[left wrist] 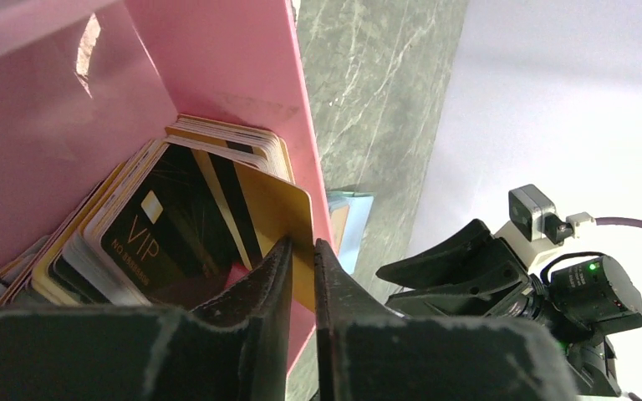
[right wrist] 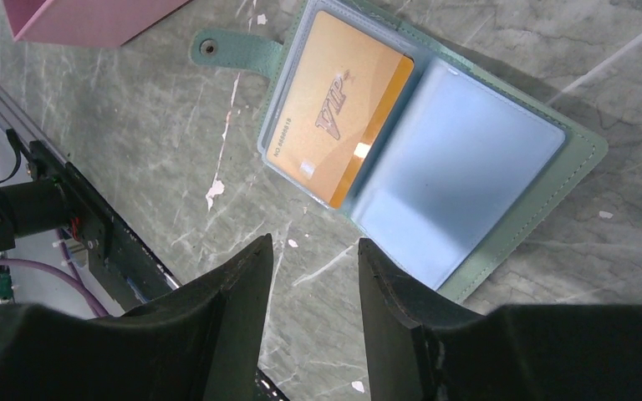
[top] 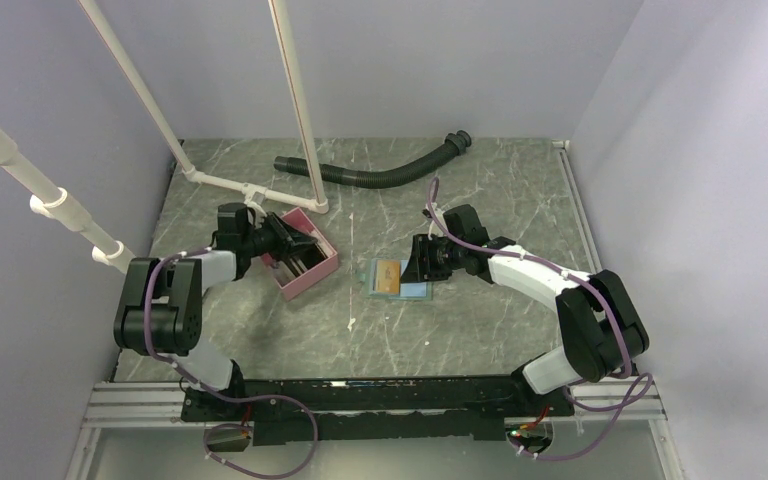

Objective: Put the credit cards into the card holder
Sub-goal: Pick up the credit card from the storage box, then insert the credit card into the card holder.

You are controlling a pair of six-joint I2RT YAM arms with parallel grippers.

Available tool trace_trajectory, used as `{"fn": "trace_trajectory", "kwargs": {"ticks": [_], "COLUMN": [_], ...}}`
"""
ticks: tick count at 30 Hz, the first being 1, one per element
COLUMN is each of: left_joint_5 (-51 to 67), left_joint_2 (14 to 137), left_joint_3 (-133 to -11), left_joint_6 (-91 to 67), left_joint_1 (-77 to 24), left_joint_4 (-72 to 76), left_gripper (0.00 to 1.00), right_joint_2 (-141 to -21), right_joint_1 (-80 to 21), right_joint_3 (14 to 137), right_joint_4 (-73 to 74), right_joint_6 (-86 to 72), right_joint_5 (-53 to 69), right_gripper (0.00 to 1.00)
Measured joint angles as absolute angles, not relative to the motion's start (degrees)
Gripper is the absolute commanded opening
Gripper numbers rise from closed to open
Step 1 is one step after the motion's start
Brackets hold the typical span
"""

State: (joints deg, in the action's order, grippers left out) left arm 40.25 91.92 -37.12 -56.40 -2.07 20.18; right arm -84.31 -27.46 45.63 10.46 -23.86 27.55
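The light-blue card holder lies open on the table's middle. An orange-yellow VIP card sits in its left pocket; the right pocket shows plain blue. My right gripper is open and empty, hovering just over the holder's near edge. My left gripper is at the pink box and is shut on the edge of a gold credit card. A stack of several black and gold cards leans inside the box.
A black corrugated hose lies at the back. White pipe stands rise at the back left beside the pink box. The right arm shows in the left wrist view.
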Motion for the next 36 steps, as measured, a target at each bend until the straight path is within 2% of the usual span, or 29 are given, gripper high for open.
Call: {"fn": "trace_trajectory", "kwargs": {"ticks": [6, 23, 30, 33, 36], "left_joint_5": [40.18, 35.46, 37.26, 39.72, 41.3], "left_joint_2": [90.37, 79.81, 75.4, 78.15, 86.26], "left_joint_3": [-38.37, -52.21, -55.51, -59.02, -65.19], "left_joint_6": [-56.05, -44.69, -42.46, -39.88, -36.47], "left_joint_1": [-2.07, -2.07, -5.21, -11.75, -19.75], "left_joint_4": [15.2, -24.05, -28.53, -28.75, -28.53], "left_gripper": [0.0, 0.0, 0.0, 0.0, 0.0], "right_joint_2": [-84.31, -84.31, -85.47, -88.01, -90.17], "right_joint_1": [-27.46, -27.46, -27.2, -26.5, -25.28], "right_joint_3": [45.34, 45.1, 44.93, 44.99, 45.06], "right_joint_4": [10.31, 9.65, 9.89, 10.52, 10.79], "right_joint_6": [-24.08, -24.6, -23.99, -23.49, -22.92], "right_joint_5": [27.57, 28.4, 28.36, 27.99, 27.75], "right_gripper": [0.44, 0.43, 0.43, 0.37, 0.24]}}
